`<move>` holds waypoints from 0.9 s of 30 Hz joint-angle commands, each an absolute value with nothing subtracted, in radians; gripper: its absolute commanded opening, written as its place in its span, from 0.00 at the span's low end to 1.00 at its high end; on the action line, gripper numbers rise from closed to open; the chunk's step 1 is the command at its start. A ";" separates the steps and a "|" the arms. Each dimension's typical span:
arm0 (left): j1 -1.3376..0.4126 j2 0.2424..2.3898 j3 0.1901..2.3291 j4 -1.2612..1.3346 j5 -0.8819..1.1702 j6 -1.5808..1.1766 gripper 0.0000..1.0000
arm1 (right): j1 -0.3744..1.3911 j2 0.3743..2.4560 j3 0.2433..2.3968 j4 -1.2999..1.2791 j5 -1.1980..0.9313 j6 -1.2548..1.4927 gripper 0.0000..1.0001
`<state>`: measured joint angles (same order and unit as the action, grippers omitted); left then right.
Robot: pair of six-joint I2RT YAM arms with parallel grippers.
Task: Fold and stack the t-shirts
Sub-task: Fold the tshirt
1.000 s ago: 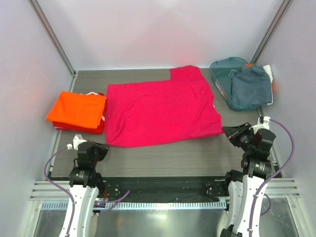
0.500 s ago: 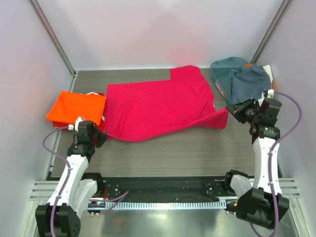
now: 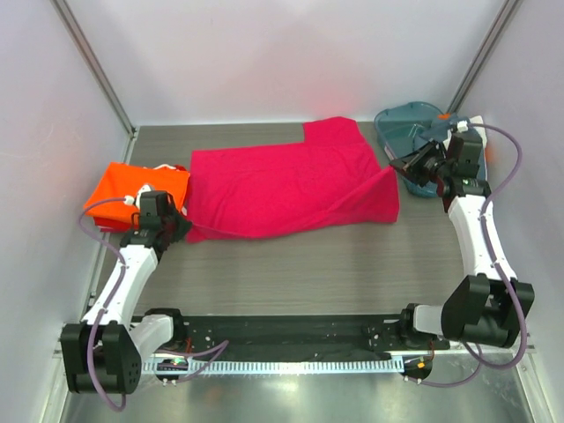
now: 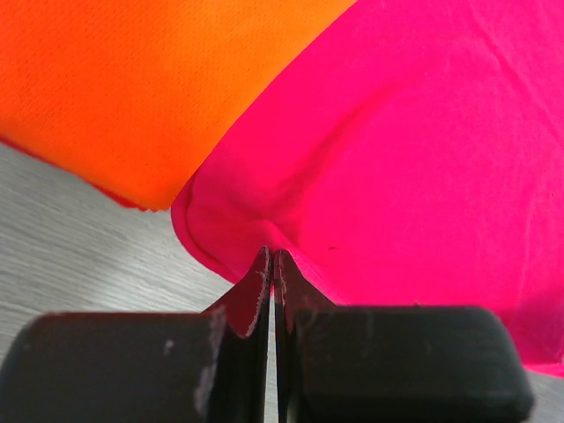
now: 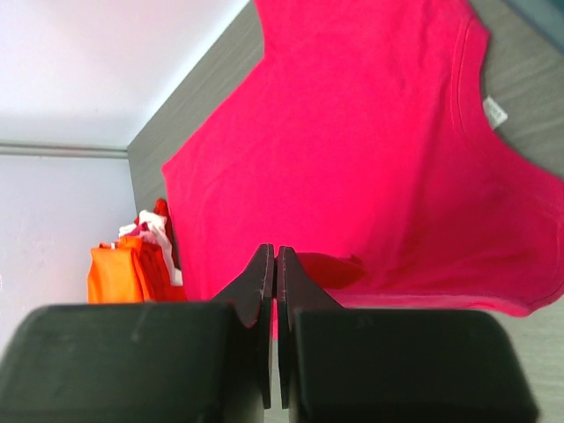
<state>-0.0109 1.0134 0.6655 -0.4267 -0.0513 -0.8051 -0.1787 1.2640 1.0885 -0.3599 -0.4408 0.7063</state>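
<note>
Both left hand (image 3: 182,231) and right hand (image 3: 394,166) pinch t-shirt (image 3: 282,189).

White arm links (image 3: 123,280), black joints (image 3: 480,308), lilac cables (image 3: 516,154), scuffed black jaws

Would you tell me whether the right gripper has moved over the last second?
Yes. The right gripper went back toward the teal basket, lifting the pink shirt's corner.
</note>
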 commanded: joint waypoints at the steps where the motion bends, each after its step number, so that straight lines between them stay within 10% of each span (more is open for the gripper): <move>1: -0.005 1.048 0.715 -0.393 -0.074 -0.773 0.00 | -0.164 1.310 1.189 -0.314 -0.405 0.686 0.01; 27: -0.005 1.246 0.825 -0.302 -0.084 -0.773 0.00 | -0.123 1.650 1.451 -0.319 -0.370 0.627 0.01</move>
<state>-0.0109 1.2469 0.7746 -0.3645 -0.0845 -0.7990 -0.1253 1.6440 1.3857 -0.3523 -0.3859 0.6483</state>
